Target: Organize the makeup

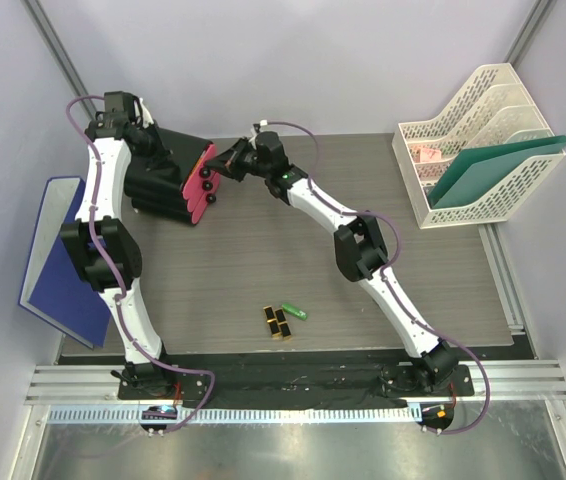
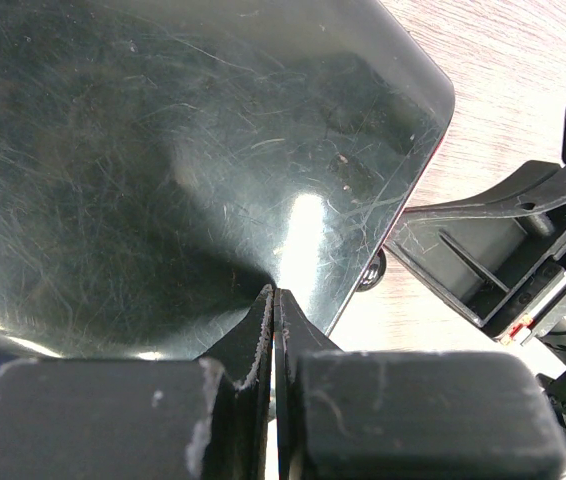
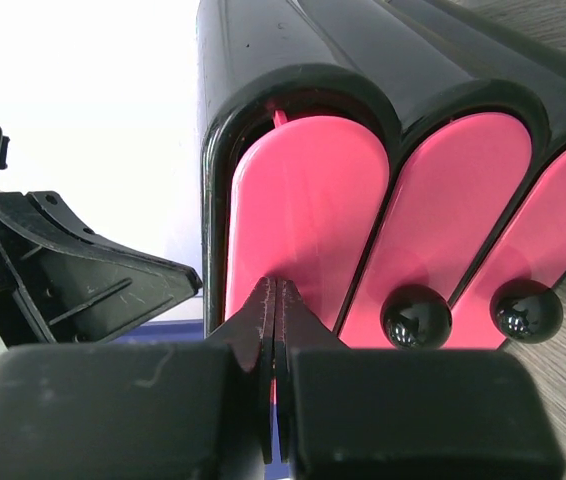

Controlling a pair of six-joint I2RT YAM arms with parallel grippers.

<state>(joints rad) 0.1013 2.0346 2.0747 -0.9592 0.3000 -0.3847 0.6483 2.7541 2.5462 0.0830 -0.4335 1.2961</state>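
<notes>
The makeup on the table is two black-and-gold lipsticks [image 1: 278,323] and a green tube [image 1: 294,311], lying together near the front middle, far from both grippers. At the back left stands a black box [image 1: 158,185] with pink drawers [image 1: 201,185]. My left gripper [image 1: 151,140] [image 2: 275,292] is shut, its tips resting on the box's glossy black top [image 2: 163,150]. My right gripper [image 1: 219,166] [image 3: 275,283] is shut too, its tips against the front of the end pink drawer [image 3: 308,200]. That drawer's knob is just by the tips; the two other drawers show black knobs [image 3: 416,317].
A white mesh file rack [image 1: 463,210] holding a green folder [image 1: 493,165] stands at the back right. A blue binder [image 1: 53,265] leans off the table's left edge. In the left wrist view the right gripper's black body [image 2: 503,240] is close beside the box.
</notes>
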